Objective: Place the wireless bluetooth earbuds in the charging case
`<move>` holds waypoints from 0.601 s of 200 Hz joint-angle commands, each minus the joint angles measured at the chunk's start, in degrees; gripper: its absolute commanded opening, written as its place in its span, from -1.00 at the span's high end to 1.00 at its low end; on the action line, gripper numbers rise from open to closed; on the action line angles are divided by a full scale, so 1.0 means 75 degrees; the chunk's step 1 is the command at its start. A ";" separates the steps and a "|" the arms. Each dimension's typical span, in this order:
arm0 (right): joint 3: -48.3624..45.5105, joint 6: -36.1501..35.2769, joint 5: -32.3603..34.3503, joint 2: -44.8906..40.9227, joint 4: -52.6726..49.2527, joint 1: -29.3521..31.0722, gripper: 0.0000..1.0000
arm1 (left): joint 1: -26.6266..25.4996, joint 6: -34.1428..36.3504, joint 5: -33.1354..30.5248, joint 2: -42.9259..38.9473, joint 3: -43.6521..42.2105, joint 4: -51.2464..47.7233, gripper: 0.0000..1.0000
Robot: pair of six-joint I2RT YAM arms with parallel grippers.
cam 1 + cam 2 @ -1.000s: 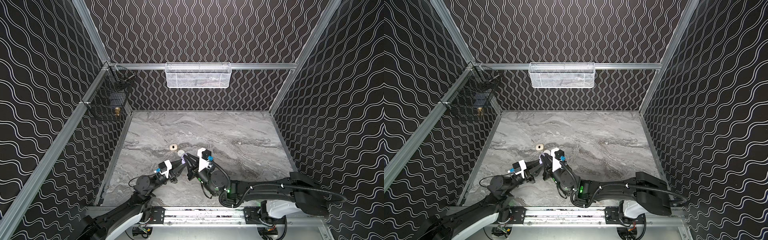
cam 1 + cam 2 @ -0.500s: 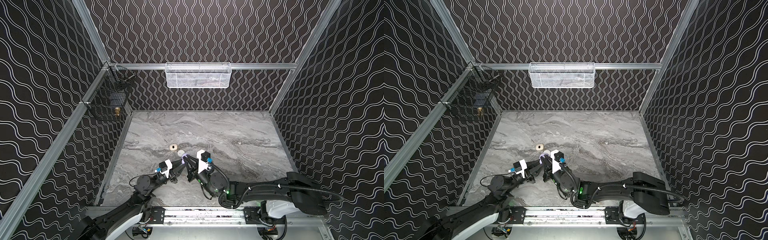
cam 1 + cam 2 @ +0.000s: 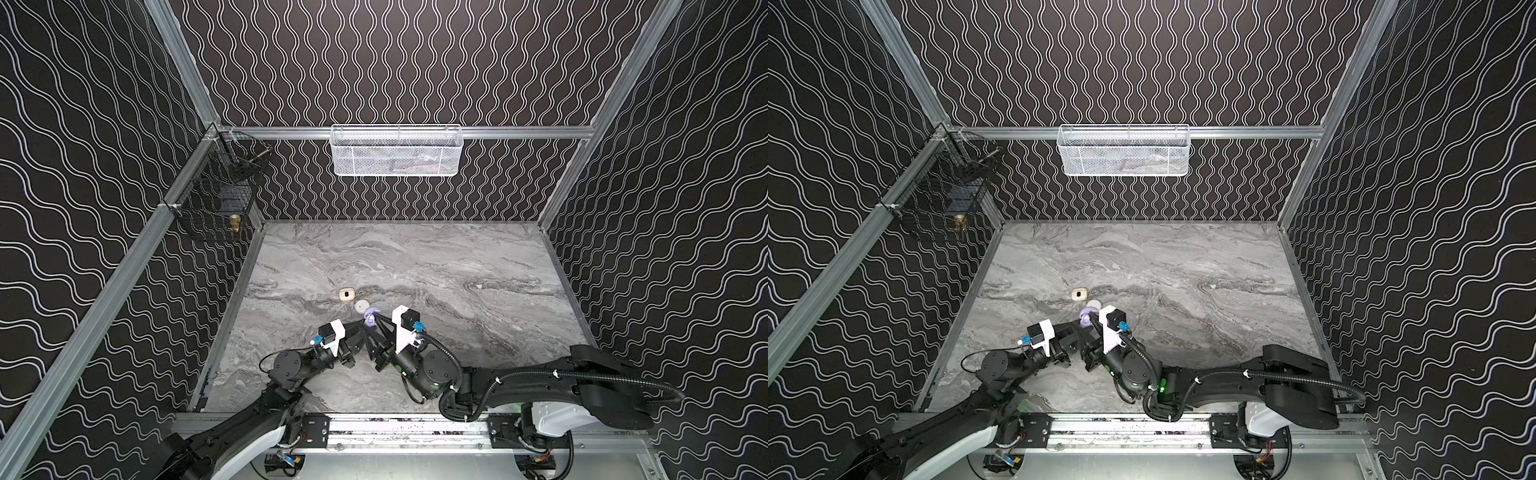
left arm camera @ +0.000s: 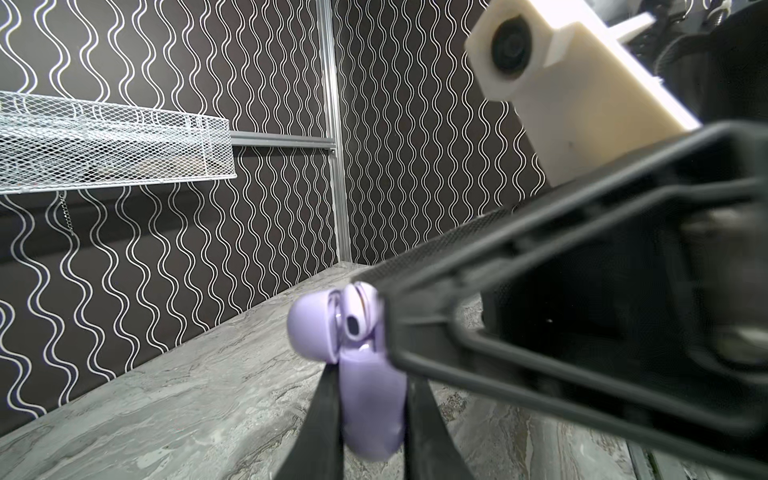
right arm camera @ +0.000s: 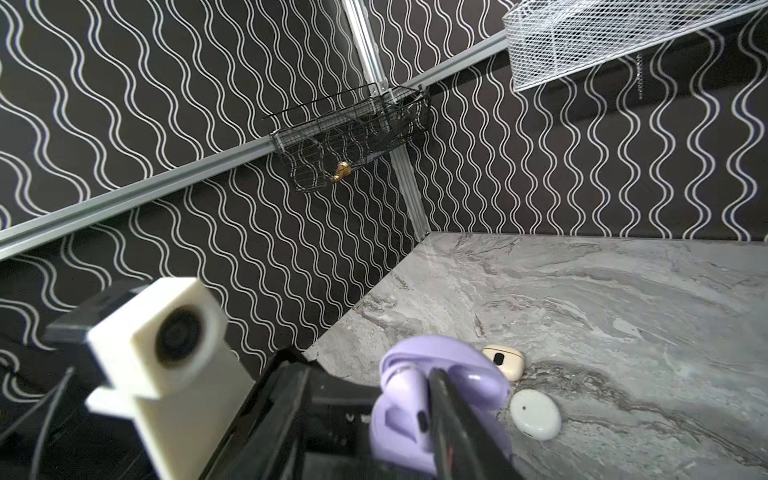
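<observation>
The left gripper (image 4: pixel 372 378) is clamped narrow on the lavender case (image 4: pixel 370 415), one finger on each flank, and seems to hold it just clear of the table (image 3: pixel 457 266) with the lid hinged open. In both top views the case sits a little toward seven o'clock of the table's middle. A lavender earbud (image 4: pixel 353 311) lies in the mouth of the case, stem down into its socket. One finger of the right gripper (image 3: pixel 378 323) lies right against it. I cannot tell how wide the right jaws stand, nor whether they grip the earbud or only rest beside it.

The step in hand looks like seating this earbud. To do it well, hold the case steady and upright with the left gripper. Press the earbud straight down its socket, not sideways. Part the right jaws only far enough to free it, then draw back toward five o'clock, along the way the arm came in. That should spare the open lid and not drag the earbud out.

A white case (image 5: pixel 535 413) lies at eleven o'clock of the held one, and a cream case (image 5: pixel 505 362) beyond it; steer clear of both
</observation>
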 commanded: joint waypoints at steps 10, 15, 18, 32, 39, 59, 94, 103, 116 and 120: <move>-0.0229 -0.0054 0.0242 -0.0698 -0.0416 -0.0005 -0.02 | -0.0001 0.0053 0.0071 0.0038 -0.0307 0.0752 1.00; -0.0254 -0.0042 0.0293 -0.0849 -0.0522 -0.0001 -0.02 | 0.0003 0.0053 0.0077 0.0049 -0.0309 0.0773 1.00; -0.0273 -0.0033 0.0333 -0.0938 -0.0595 -0.0002 -0.02 | 0.0002 0.0056 0.0077 0.0059 -0.0303 0.0780 1.00; -0.0304 -0.0011 0.0562 -0.1361 -0.0989 0.0000 -0.02 | -0.0003 0.0098 0.0105 0.0090 -0.0303 0.0792 1.00; -0.0296 -0.0019 0.0679 -0.1572 -0.1207 0.0000 -0.02 | -0.0003 0.0130 0.0140 0.0102 -0.0297 0.0770 1.00; 0.0039 0.0012 0.0962 -0.2012 -0.2208 -0.0034 0.01 | -0.0007 0.0256 0.0289 0.0159 -0.0250 0.0717 1.00; 0.1739 0.0927 0.0449 -0.1733 -0.5560 -0.0893 0.03 | -0.0068 0.0433 0.0935 0.0424 -0.0074 0.0817 1.00; 0.2170 0.1175 -0.0325 -0.1436 -0.6290 -0.1425 0.07 | -0.0118 0.0499 0.1189 0.0562 -0.0014 0.0870 1.00; 0.2841 0.1438 -0.1326 -0.0934 -0.7204 -0.2108 0.13 | -0.0209 0.0561 0.1588 0.0766 0.0149 0.0886 1.00; 0.3011 0.1457 -0.1574 -0.0783 -0.7455 -0.2261 0.16 | -0.0228 0.0578 0.1696 0.0827 0.0191 0.0886 1.00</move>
